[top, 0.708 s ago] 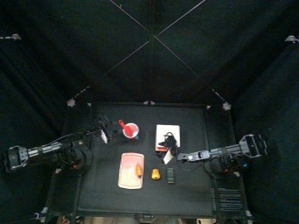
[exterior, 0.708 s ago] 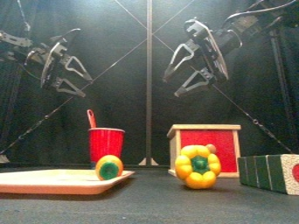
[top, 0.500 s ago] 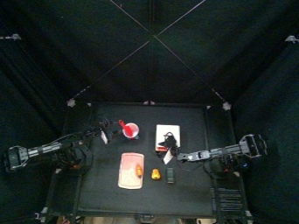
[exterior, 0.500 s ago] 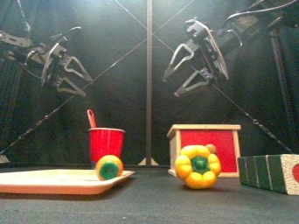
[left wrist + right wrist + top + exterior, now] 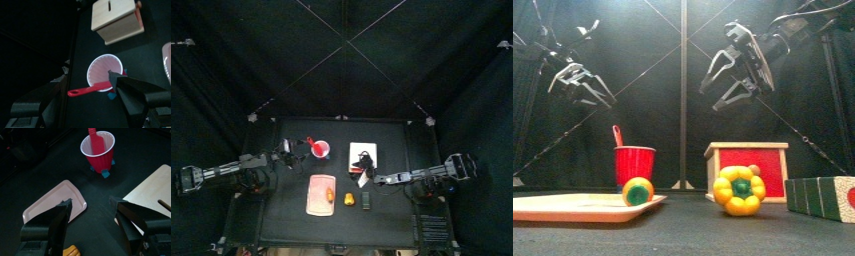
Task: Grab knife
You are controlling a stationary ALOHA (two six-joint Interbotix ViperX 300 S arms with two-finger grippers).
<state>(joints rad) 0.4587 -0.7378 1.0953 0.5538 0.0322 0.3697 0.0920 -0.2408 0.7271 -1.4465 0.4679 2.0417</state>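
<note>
Black curtains close in a small black table (image 5: 291,225), and both arms hang above it with nothing in their grasp. From the left, the left gripper (image 5: 583,84) has its jaws spread about as wide as they go, empty, held high and tilted down toward the table. Below and just ahead of it stands a red cup (image 5: 106,73) with a red knife (image 5: 90,90) stuck upright in it, the handle poking over the rim — untouched, well below the jaws. Just beyond the cup from this gripper sits a wooden box (image 5: 117,19).

From the other side, the right gripper (image 5: 738,80) also stands open and empty, raised high above the box and angled downward. Below and ahead of it lies a pink tray (image 5: 55,203); the cup and knife stand farther off, past the tray. A yellow pepper (image 5: 740,190) rests in front of the box.
</note>
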